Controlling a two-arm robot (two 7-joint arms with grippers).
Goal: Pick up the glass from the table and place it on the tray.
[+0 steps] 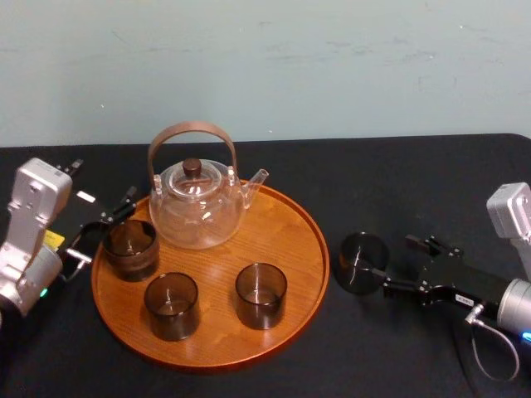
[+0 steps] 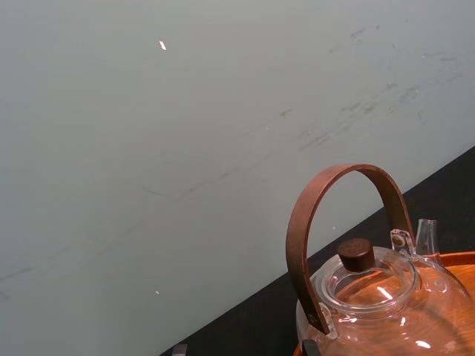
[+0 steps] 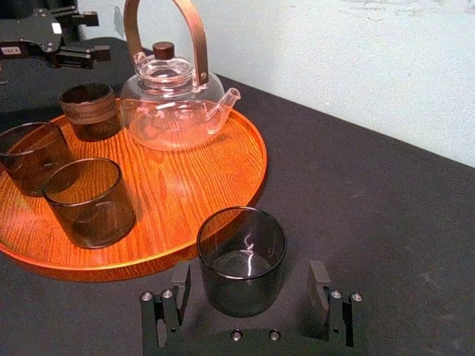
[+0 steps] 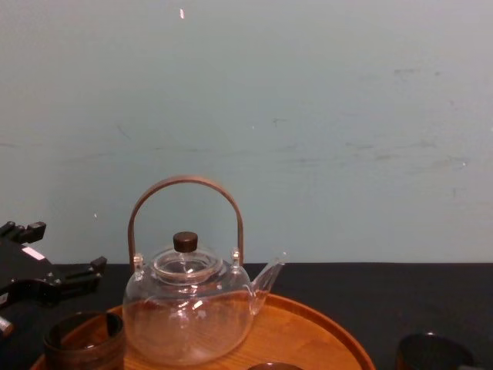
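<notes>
A dark smoky glass (image 1: pixel 362 263) stands upright on the black table (image 1: pixel 390 191), just right of the round wooden tray (image 1: pixel 286 311). In the right wrist view the glass (image 3: pixel 241 256) sits between the fingers (image 3: pixel 319 285) of my right gripper (image 3: pixel 249 289), which is open, with a gap on both sides. From the head my right gripper (image 1: pixel 397 264) reaches in from the right at glass height. The chest view catches the glass (image 4: pixel 434 351) at the lower right. My left gripper (image 1: pixel 106 225) hangs open by the tray's left rim, holding nothing.
On the tray stand a glass teapot (image 1: pixel 197 203) with a brown hoop handle and three dark glasses: left (image 1: pixel 130 249), front middle (image 1: pixel 172 305), front right (image 1: pixel 260 294). A pale wall closes the back. Bare black cloth lies right of the tray.
</notes>
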